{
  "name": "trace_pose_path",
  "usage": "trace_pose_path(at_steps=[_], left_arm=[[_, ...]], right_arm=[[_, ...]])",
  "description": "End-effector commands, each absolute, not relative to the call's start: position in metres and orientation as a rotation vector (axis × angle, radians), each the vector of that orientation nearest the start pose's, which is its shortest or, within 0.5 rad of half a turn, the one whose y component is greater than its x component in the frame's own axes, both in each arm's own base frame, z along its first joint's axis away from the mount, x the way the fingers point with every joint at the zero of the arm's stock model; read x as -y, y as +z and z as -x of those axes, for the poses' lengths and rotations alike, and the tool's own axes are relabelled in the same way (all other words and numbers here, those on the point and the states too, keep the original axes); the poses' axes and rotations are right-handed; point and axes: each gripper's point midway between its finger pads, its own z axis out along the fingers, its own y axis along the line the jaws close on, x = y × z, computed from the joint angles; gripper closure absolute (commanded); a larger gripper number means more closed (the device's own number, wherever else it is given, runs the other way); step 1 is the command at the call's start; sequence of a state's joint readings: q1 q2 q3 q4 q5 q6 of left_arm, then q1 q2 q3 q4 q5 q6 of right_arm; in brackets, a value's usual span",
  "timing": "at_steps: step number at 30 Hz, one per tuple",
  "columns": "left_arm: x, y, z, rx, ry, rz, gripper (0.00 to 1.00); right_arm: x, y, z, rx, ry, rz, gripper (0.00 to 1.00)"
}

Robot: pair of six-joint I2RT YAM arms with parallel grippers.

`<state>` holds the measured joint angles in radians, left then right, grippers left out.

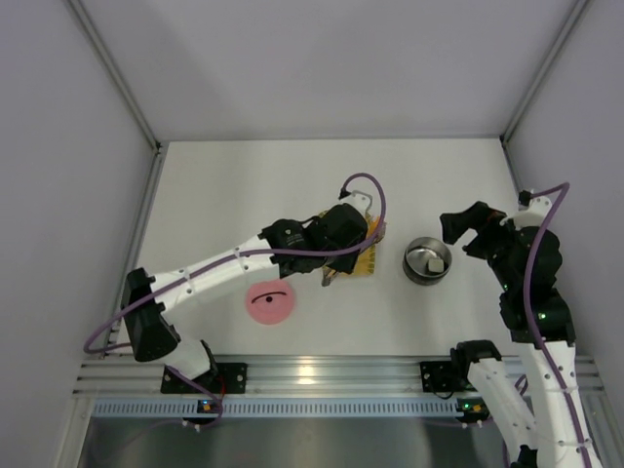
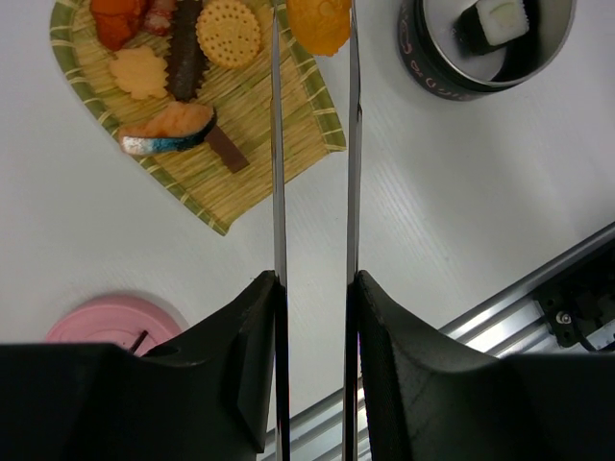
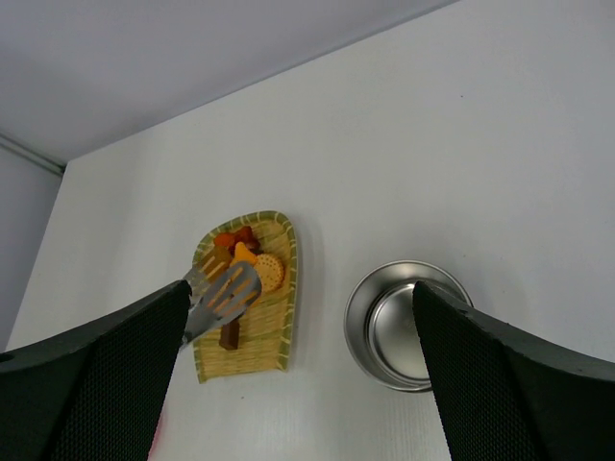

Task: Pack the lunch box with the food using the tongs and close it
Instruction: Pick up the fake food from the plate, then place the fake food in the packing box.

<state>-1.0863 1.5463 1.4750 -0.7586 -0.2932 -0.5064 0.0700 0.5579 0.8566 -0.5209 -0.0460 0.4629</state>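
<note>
The tongs (image 2: 279, 173) are long thin silver arms, and my left gripper (image 2: 315, 284) is shut on them. Their tips pinch an orange piece of food (image 2: 320, 24) at the right edge of the yellow woven tray (image 2: 240, 182). More food (image 2: 183, 58) lies on that tray: a round biscuit, orange pieces and dark brown bits. The lunch box (image 1: 427, 261), a round steel bowl, stands to the tray's right with a white chunk (image 2: 502, 16) inside. Its pink lid (image 1: 270, 303) lies flat near the front. My right gripper (image 1: 466, 232) hangs open beside the bowl (image 3: 404, 327), holding nothing.
White walls enclose the table on the left, back and right. An aluminium rail (image 1: 322, 375) with both arm bases runs along the near edge. In the right wrist view the slotted tongs head (image 3: 223, 296) hovers over the tray (image 3: 279, 327).
</note>
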Motion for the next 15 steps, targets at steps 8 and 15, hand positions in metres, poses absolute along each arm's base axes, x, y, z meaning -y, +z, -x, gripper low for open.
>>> trace_pose_path(at_steps=[8,15], left_arm=[[0.419,0.238,-0.211,-2.229,-0.673,-0.657,0.67],[0.450,0.232,-0.205,-2.223,-0.715,-0.707,0.67]], right_arm=[[-0.033,0.312,-0.237,-1.740,0.364,-0.319,0.03],[-0.032,0.312,-0.233,-1.746,0.352,-0.315,0.03]])
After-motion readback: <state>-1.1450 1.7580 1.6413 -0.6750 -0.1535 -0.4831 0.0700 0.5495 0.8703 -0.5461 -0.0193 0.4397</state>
